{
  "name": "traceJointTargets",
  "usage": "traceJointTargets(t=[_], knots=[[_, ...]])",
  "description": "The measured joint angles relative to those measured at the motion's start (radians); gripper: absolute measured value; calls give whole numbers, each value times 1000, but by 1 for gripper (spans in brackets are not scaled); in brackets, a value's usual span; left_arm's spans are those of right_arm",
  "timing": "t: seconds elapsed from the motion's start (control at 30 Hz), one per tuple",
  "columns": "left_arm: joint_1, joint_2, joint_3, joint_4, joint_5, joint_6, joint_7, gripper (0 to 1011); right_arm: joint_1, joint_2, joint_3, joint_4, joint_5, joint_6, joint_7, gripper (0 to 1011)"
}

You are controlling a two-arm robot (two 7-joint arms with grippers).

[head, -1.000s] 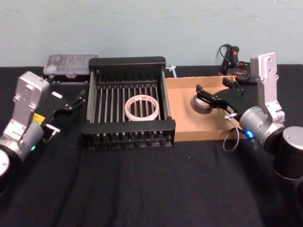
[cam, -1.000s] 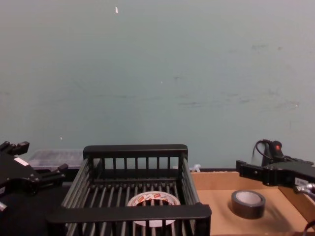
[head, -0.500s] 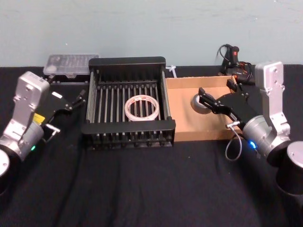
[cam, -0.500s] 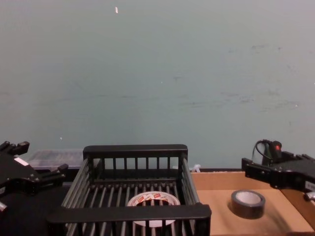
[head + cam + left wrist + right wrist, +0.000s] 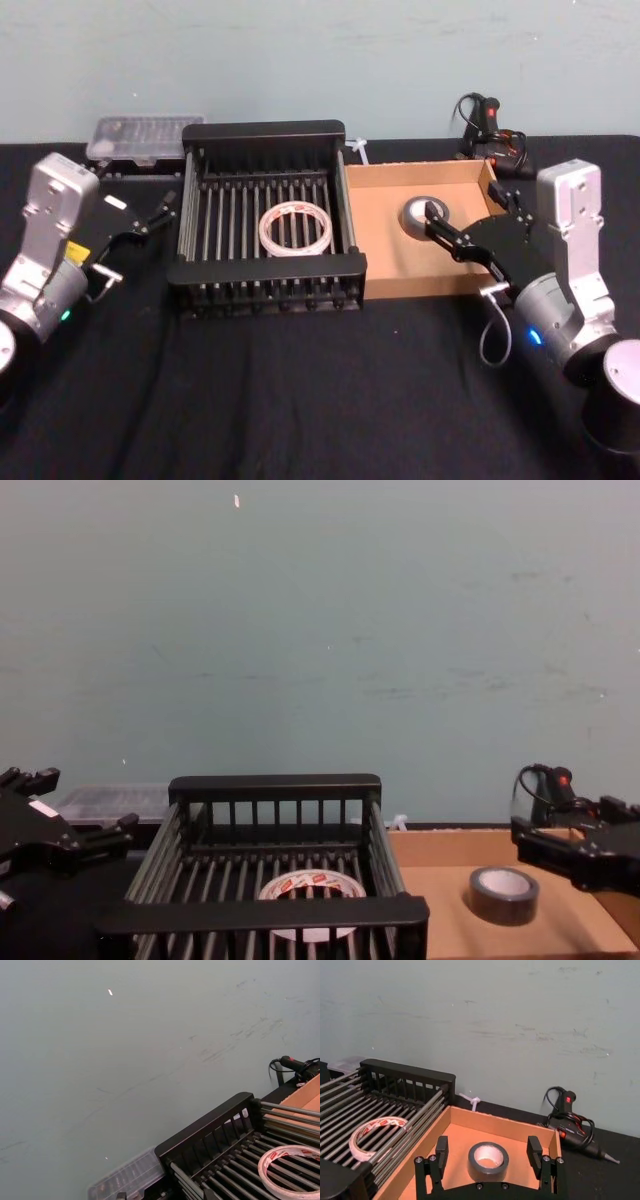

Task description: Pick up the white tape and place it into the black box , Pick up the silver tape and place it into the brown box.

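Two rolls, each lying in its box. White tape (image 5: pixel 295 228) flat on the slatted floor of the black box (image 5: pixel 268 131), near the middle; silver tape (image 5: pixel 420 213) flat on the floor of the brown box (image 5: pixel 400 282), toward its far half, well apart from the walls. Right gripper (image 5: pixel 463 212) poised over the right side of the brown box, jaws spread wide and holding nothing, the silver roll framed between them in the right wrist view yet not touched. Left gripper (image 5: pixel 155 212) parked off the left side of the black box, jaws released, empty. Judged as unfinished, the right arm still closing in on the silver roll. Risk from here: clipping the low cardboard wall with a spread finger on the way in, dragging the light tray across the dark surface (image 5: pixel 300 400) or tipping it and spilling the roll.
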Motion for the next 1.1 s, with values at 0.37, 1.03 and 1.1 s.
traceJointTargets(t=[0.37, 1.03, 1.1], knots=[[0, 0, 0, 0, 0, 0, 0, 1001, -57, -5, 19, -43, -24, 2, 16, 1000], [0, 0, 0, 0, 0, 0, 0, 1002, -93, -9, 26, -66, -26, 9, 47, 1002], [0, 0, 0, 0, 0, 0, 0, 1001, -93, -9, 26, -66, -26, 10, 46, 1002]])
